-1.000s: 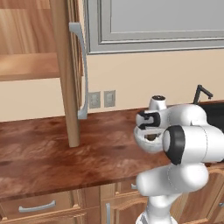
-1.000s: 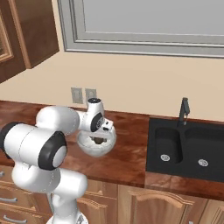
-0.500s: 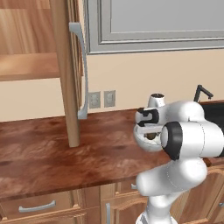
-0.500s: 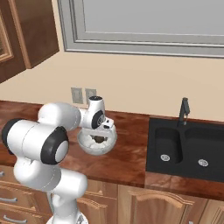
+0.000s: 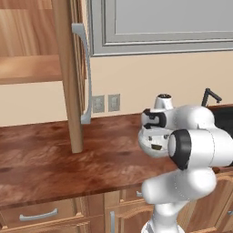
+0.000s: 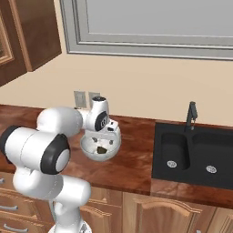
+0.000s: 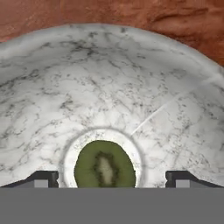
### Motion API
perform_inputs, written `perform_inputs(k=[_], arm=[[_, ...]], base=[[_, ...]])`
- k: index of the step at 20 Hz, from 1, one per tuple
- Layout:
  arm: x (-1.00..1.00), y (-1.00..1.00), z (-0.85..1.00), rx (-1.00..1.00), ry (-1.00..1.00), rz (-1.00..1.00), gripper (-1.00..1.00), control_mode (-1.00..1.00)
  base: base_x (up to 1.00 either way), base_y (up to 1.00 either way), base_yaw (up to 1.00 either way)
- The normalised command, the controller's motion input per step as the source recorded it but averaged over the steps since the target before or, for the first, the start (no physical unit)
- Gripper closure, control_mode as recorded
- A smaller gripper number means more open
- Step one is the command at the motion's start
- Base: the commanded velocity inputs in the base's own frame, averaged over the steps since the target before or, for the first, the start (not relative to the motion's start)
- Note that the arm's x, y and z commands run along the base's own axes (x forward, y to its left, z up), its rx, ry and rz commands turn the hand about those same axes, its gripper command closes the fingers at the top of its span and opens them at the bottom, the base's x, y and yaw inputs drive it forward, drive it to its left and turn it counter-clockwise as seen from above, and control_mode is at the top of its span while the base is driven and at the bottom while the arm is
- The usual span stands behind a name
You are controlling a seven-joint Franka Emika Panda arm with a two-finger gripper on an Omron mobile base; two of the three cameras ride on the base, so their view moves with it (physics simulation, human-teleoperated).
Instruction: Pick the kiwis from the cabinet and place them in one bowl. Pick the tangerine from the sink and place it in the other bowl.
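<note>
Hand view shows the claw (image 7: 112, 178) spread above a kiwi (image 7: 105, 164) resting at the bowl's (image 7: 52, 87) centre; releasing step looks done, next lift clear toward the cabinet (image 5: 27, 68).

The white arm (image 5: 191, 150) is rising from about 5 o'clock and folding across the right half, its wrist hanging over the bowl (image 5: 154, 142) at roughly 3 o'clock. The bowl is sitting on the wooden counter (image 5: 54, 159), and 1 small dark shape, possibly a kiwi (image 5: 157, 147), is showing inside it. The open cabinet (image 5: 27, 68) is occupying 10 o'clock, its door (image 5: 68, 77) standing edge-on with a grey bar handle (image 5: 84, 73). 2 wall outlets (image 5: 106, 103) are sitting near centre, and a black faucet (image 5: 210, 96) is peeking in at 3 o'clock.
</note>
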Motion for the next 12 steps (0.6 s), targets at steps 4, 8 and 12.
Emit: perform_inputs(k=[4, 8, 12], arm=[[-0.06, 0.00, 0.66, 0.00, -0.12, 0.00, -1.00, -1.00], [-0.34, 0.00, 0.83, 0.00, -0.20, 0.00, -1.00, -1.00], [-0.69, 0.00, 0.80, 0.00, -0.23, 0.00, -1.00, -1.00]], base=[[0.00, 0.00, 0.00], [0.00, 0.00, 0.00], [0.00, 0.00, 0.00]])
